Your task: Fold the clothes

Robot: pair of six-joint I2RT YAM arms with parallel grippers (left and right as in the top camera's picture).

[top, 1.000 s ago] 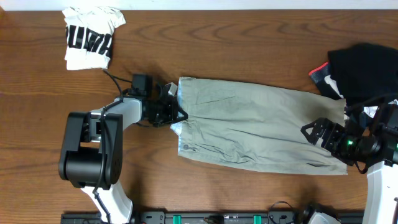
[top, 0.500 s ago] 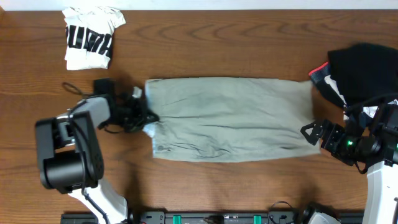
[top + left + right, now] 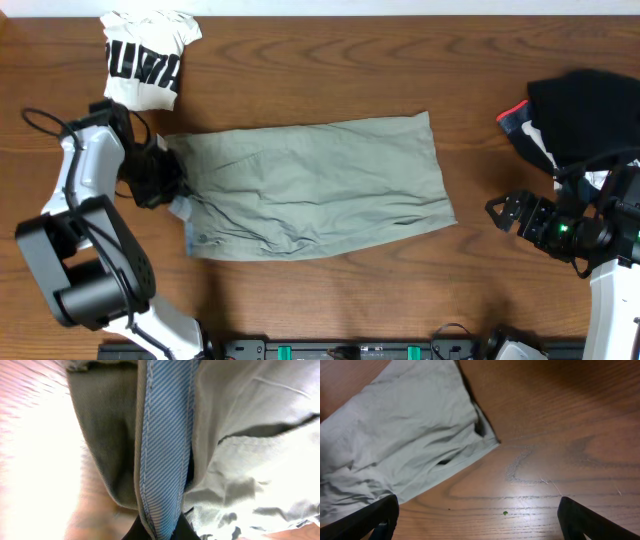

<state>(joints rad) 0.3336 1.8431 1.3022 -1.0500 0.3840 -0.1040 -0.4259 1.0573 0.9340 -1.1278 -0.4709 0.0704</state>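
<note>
The shorts (image 3: pixel 310 185) lay spread on the table (image 3: pixel 330 70), below and right of the white tee (image 3: pixel 143 60). The left gripper (image 3: pixel 168 182), directly below the tee, was clamped on the shorts' waistband edge, gripping the blue striped lining (image 3: pixel 165 435). The right gripper (image 3: pixel 510 212), far right of the tee, stood fully spread and held nothing.

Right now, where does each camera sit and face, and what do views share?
Overhead: above the table, looking straight down; left gripper, right gripper and shorts show.
Left wrist: on the left gripper, against the shorts' blue striped lining; dark fingers at bottom.
Right wrist: on the right gripper, looking down at table; open fingers in lower corners.
Shared: all three show the shorts.
</note>
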